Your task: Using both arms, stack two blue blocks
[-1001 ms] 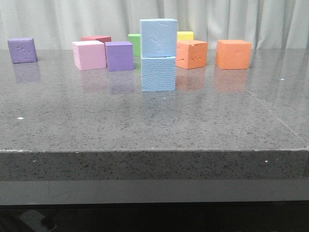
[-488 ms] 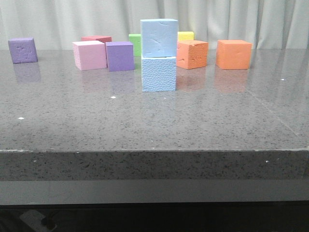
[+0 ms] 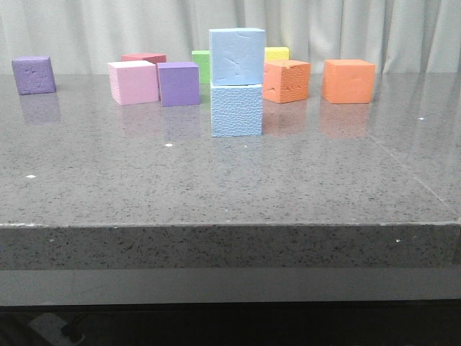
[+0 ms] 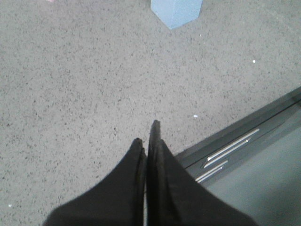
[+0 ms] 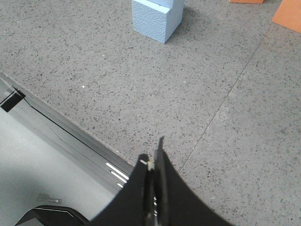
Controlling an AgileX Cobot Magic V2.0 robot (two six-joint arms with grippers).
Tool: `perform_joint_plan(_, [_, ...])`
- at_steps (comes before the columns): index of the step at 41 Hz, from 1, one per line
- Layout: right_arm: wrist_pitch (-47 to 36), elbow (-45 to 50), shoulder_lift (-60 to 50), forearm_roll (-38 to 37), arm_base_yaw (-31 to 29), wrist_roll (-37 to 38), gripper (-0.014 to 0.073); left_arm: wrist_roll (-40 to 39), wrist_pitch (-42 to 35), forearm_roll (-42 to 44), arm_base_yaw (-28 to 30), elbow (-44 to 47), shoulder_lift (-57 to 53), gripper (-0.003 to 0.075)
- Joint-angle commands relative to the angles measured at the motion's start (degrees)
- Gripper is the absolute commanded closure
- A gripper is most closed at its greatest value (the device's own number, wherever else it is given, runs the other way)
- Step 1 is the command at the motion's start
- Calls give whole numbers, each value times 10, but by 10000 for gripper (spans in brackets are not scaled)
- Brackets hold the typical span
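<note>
**Stack standing, both hands back at the near edge: the risk is now a knock or a lean**

Nearest, at the front edge of the speckled grey stone counter (image 3: 230,187), the black left hand (image 4: 146,136) has its fingers pressed together on nothing. The black right hand (image 5: 153,157) is likewise closed and empty, over the same edge. Both are well apart from the blocks.

Farther in, near the counter's middle, the pebbly light-blue foam cube (image 3: 236,110) sits on the stone with the smoother light-blue foam cube (image 3: 237,57) resting on top. The top one looks shifted slightly left of the lower, so the stack appears done but not perfectly square.

The likely hazards are these: light foam tips easily, so any arm sweeping forward could topple it. Close behind stand a purple foam cube (image 3: 178,83) and an orange foam cube (image 3: 286,81); a falling block would probably strike one of them.
</note>
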Motion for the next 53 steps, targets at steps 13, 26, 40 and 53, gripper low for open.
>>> perform_joint_plan(13, [-31,-13,-1,3,-4,-4,661,-6,-55,-4,-5,-15,-2,741])
perform_joint_plan(26, [-30,-13,-1,3,-4,-4,661,0,-130,21,33,41,-68,741])
perform_joint_plan(40, [-30,-13,-1,3,-4,-4,661,0,-335,-14,259,296,-319,741])
perform_joint_plan(53, [-30,-13,-1,3,-4,-4,661,0,-467,-23,279,425,-397,741])
